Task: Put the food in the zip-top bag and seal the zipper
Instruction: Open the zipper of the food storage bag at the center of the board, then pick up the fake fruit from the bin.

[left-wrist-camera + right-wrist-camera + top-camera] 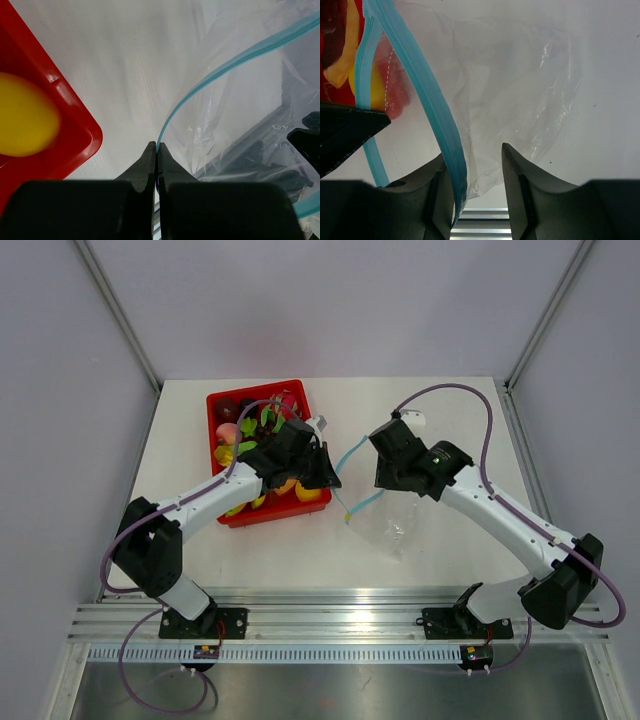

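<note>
The clear zip-top bag (392,525) hangs crumpled between my two grippers over the white table. Its teal zipper (352,450) curves up from my left gripper (157,149), which is shut on the strip (225,65). My right gripper (472,155) stands open around the bag's mouth; the zipper (420,75) lies against its left finger and clear film (520,90) fills the gap. The food (255,420), assorted toy fruits, lies in the red tray (250,389). A yellow fruit (20,120) shows in the tray corner (75,115) in the left wrist view.
The red tray sits at the back left, right beside my left gripper. Grey walls stand close on both sides and behind. An aluminium rail (340,620) runs along the near table edge. Purple cables loop off both arms.
</note>
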Tool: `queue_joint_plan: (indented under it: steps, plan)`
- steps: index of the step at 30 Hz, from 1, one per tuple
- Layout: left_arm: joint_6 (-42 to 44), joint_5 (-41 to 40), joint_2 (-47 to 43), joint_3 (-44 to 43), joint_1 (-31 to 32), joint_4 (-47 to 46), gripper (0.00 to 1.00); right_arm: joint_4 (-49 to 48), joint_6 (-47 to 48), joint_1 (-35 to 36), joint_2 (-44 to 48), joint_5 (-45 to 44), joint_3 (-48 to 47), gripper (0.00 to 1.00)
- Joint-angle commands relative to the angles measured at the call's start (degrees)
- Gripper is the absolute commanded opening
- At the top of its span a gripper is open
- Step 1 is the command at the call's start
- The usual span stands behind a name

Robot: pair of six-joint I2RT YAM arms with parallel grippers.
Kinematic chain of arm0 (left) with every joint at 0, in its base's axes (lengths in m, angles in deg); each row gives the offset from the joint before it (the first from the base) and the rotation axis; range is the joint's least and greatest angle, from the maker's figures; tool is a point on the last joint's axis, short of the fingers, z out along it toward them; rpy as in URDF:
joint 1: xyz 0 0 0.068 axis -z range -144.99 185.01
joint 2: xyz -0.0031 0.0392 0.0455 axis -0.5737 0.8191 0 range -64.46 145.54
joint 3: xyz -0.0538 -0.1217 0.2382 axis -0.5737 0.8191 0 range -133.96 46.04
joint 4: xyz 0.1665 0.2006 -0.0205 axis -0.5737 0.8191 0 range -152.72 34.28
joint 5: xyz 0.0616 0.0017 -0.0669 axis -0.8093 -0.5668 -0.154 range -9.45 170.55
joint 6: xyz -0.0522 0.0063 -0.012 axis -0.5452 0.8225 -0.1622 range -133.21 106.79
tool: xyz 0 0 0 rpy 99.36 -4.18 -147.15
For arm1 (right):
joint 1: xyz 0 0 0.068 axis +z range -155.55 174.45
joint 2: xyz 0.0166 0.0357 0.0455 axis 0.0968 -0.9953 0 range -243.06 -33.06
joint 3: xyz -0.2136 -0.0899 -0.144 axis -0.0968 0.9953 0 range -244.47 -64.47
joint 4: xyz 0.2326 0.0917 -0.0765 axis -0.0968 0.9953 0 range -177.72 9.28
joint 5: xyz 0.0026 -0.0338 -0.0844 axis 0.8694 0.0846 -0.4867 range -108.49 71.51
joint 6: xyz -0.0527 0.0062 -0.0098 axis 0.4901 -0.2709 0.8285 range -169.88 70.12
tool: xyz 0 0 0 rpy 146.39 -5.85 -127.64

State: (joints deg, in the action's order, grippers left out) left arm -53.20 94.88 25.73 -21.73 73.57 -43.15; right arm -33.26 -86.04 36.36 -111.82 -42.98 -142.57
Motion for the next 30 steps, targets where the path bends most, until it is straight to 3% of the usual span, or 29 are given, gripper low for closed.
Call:
queue_joint_plan:
  steps: [1,4,5,8,9,10,13,15,16,17,20,26,30]
  plan:
    - [0.7,0.8,-0.1,-0.3,-0.3,-2.5,0.00,0.1,-2.2,-0.4,2.7,2.0,-2.0,0.47]
    - [0.5,0.8,-0.1,-0.1,-0.3,-3.0,0.00,-0.7,-2.2,-0.4,4.1,2.5,-1.3,0.42]
    - [0.4,0.9,-0.1,0.0,-0.3,-3.0,0.00,-0.4,-2.0,-0.3,4.0,2.3,-1.4,0.30]
    - [0.3,0.6,-0.1,-0.1,-0.3,-2.9,0.00,0.7,-1.8,-0.3,3.3,2.3,-2.2,0.16]
    - [0.4,0.4,-0.1,-0.2,-0.3,-2.8,0.00,0.8,-1.7,-0.4,3.3,2.3,-2.3,0.05]
    - [0.5,0.2,-0.1,-0.3,-0.3,-2.5,0.00,0.7,-1.7,-0.3,3.4,2.3,-2.3,0.00]
    - [1.9,-2.4,-0.2,-3.2,-0.3,0.3,0.00,-0.4,-1.6,-0.4,3.1,2.0,-2.0,0.00]
    - [4.3,-3.9,-0.4,-6.7,-0.3,5.8,0.15,-0.3,-1.6,-0.4,2.7,0.9,-2.3,0.00]
    - [5.3,-4.6,-0.5,-10.2,-0.3,7.6,0.32,0.0,-1.8,-0.4,2.0,0.4,-2.6,0.00]
    - [7.9,-5.3,-0.8,-11.8,-0.3,10.9,0.66,0.6,-2.0,-0.4,1.5,-0.6,-3.0,0.00]
    - [13.2,-10.4,-2.0,-17.4,-0.5,15.8,0.95,1.4,-2.2,-0.3,0.7,-2.2,-3.6,0.00]
    - [16.4,-17.5,-5.8,-20.8,-4.6,25.2,0.94,0.1,-2.2,-0.3,1.6,-2.8,-2.3,0.00]
    - [11.8,-20.4,-8.6,-18.0,-14.7,25.5,0.73,-0.1,-1.7,-0.4,2.1,-2.7,-2.3,0.00]
